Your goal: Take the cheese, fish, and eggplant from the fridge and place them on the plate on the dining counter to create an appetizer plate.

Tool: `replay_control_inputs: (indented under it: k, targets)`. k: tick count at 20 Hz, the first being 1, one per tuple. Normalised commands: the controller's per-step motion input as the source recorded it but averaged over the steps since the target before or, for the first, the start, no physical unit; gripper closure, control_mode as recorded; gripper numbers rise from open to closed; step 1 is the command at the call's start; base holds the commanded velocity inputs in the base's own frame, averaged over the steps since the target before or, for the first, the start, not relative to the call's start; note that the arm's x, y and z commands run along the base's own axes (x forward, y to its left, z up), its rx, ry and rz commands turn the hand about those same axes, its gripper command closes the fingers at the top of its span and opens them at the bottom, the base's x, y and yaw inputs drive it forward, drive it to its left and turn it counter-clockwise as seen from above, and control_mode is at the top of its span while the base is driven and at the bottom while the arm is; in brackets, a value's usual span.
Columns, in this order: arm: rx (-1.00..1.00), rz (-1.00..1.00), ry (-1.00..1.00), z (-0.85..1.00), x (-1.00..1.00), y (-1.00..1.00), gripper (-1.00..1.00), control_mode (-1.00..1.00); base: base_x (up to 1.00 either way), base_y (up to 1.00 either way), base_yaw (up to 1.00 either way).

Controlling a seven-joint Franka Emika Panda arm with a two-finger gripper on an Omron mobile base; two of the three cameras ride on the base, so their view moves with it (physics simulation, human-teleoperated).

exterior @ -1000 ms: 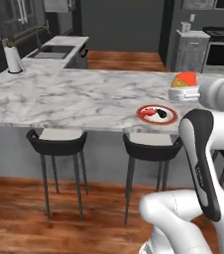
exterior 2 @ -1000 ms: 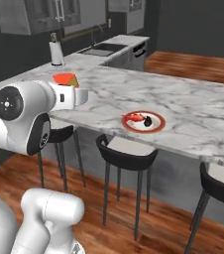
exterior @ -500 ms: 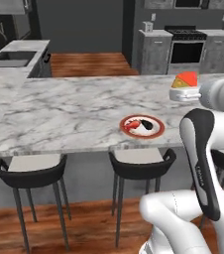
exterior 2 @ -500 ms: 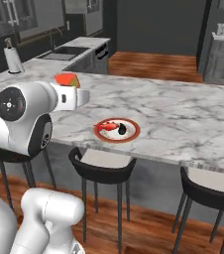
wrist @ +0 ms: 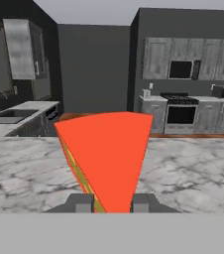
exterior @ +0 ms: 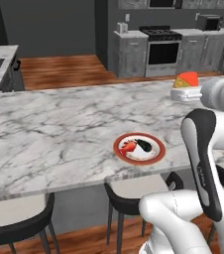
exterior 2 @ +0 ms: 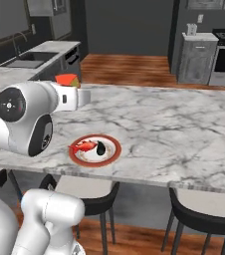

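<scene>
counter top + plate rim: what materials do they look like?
Long white-and-grey veined dining counter: looks like polished marble, with grey veins across a white slab; as a render, it could be laminate. Round white plate with red-brown rim: likely glazed ceramic, given its smooth, even colour band; gloss too faint to confirm.

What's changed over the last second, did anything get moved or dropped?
Only the base drove along the dining counter, so the whole view shifted: the plate now sits nearer the arm in both base views. The gripper stays shut on the cheese, held above the counter. The fish and eggplant lie on the plate as before.
</scene>
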Motion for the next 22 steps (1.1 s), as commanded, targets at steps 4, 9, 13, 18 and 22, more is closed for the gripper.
replay_control_inputs:
  k: [4, 9, 13, 18, 22]
  targets:
    - [0.00, 0.00, 0.00, 0.00, 0.00, 0.00, 1.00, 1.00, 0.61, 0.09, -0.22]
    - [0.00, 0.00, 0.00, 0.00, 0.00, 0.00, 1.00, 1.00, 0.49, 0.08, -0.20]
    - [0.00, -0.09, -0.08, 0.00, 0.22, 0.03, 1.00, -1.00, 0.10, 0.02, -0.05]
    - [0.00, -0.01, -0.02, 0.00, 0.05, 0.04, 1.00, -1.00, 0.00, 0.00, 0.00]
    - [0.00, 0.00, 0.01, 0.00, 0.00, 0.00, 1.00, -1.00, 0.00, 0.00, 0.00]
